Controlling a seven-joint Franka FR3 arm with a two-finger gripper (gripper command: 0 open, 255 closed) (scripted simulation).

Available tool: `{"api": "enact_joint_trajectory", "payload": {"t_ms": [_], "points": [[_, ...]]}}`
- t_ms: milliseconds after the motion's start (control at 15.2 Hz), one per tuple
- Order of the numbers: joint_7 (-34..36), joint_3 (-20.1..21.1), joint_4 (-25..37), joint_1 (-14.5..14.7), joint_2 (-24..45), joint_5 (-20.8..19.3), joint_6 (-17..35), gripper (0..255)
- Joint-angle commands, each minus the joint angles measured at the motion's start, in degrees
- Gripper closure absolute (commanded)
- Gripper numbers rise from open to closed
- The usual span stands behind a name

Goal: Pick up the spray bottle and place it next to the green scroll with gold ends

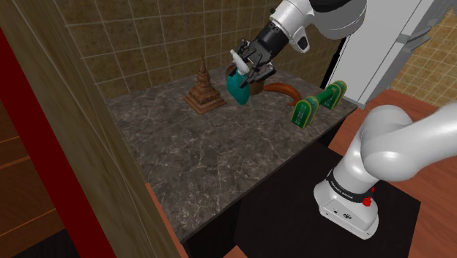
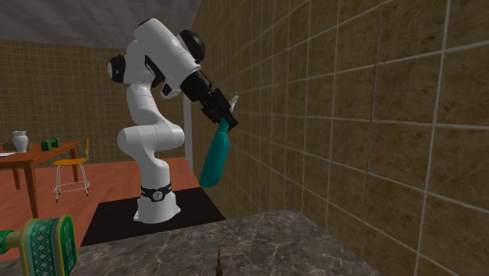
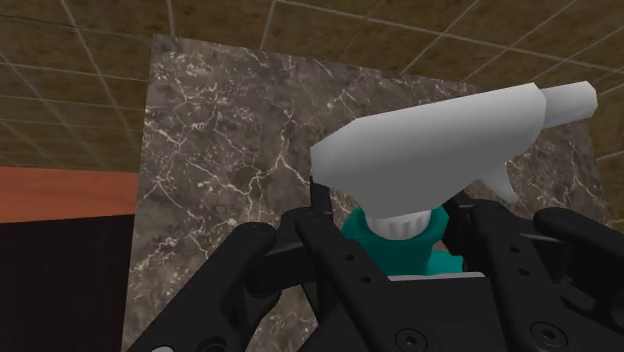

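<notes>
- Wrist view, closest in: the black gripper (image 3: 392, 222) is clamped on the teal neck of the spray bottle (image 3: 440, 150). It grips just under the smooth white trigger head, whose nozzle juts off to one side.
- Beyond the fingers lies the surface (image 3: 220, 150), a dark slab with pale, marble-like veining.
- In the shoulder view the white arm (image 1: 395, 154) rises from its black stand (image 1: 293, 190) and reaches over the back of the surface, with its wrist angled down. The bottle's teal body hangs tilted below the fingers.
- On that view's left of the bottle stands a brown, tiered ornament (image 1: 203, 91) with a pointed spire. On the right is a brown curved piece (image 1: 284, 89), then the green scroll (image 1: 318, 104) with gold ends, apart from the bottle.
- The second exterior view settles what the shoulder view leaves unclear: the long, tapering bottle hangs slantwise in the air, well clear of the surface and close to the tiled wall (image 2: 353, 118).
- Far off stand a wooden table (image 2: 39, 153), a yellow chair (image 2: 70, 165) and a white vase (image 2: 20, 141).
</notes>
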Motion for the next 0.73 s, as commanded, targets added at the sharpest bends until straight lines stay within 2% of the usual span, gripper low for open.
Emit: {"api": "enact_joint_trajectory", "payload": {"t_ms": [0, 660], "points": [[-1.7, -2.6, -1.3, -1.5, -2.5, -1.7, -2.6, 255], [-10.4, -16.5, -1.7, -10.2, -9.8, -12.4, -16.6, 255]]}}
